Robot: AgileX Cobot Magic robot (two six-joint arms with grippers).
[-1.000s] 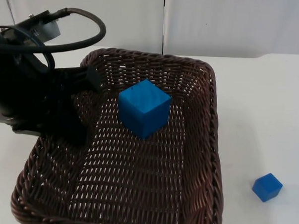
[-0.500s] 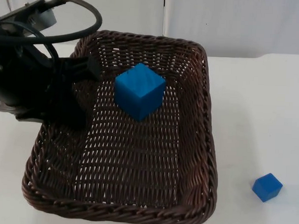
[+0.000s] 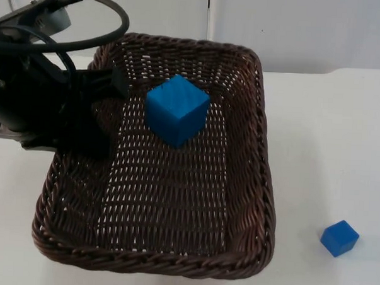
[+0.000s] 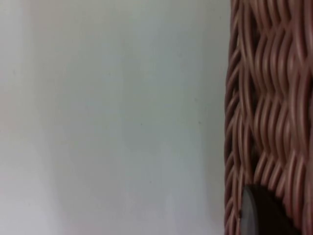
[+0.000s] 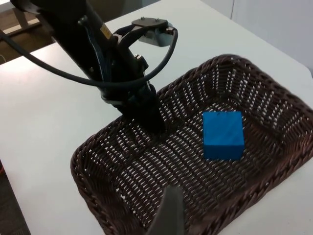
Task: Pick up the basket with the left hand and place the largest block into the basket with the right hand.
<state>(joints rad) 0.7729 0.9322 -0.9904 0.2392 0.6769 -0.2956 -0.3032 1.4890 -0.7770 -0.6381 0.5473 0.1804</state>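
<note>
A dark brown wicker basket (image 3: 264, 183) lies left of the table's middle, and I cannot tell whether it touches the table top. The largest blue block (image 3: 177, 110) rests inside it, toward the far side. My left gripper (image 3: 96, 135) is shut on the basket's left rim; one black fingertip (image 4: 259, 213) presses against the weave (image 4: 264, 98). My right gripper (image 5: 168, 215) hangs high over the table and looks down on the basket (image 5: 78, 161), the block (image 5: 223, 134) and the left gripper (image 5: 151, 120).
A small blue block (image 3: 340, 238) lies on the white table right of the basket, near the front edge. The grey partition wall (image 3: 296, 27) closes off the back. Bare table lies between the basket and the small block.
The basket, with the large block inside and the left gripper on its rim, has shifted slightly back. The small block has stayed put.
</note>
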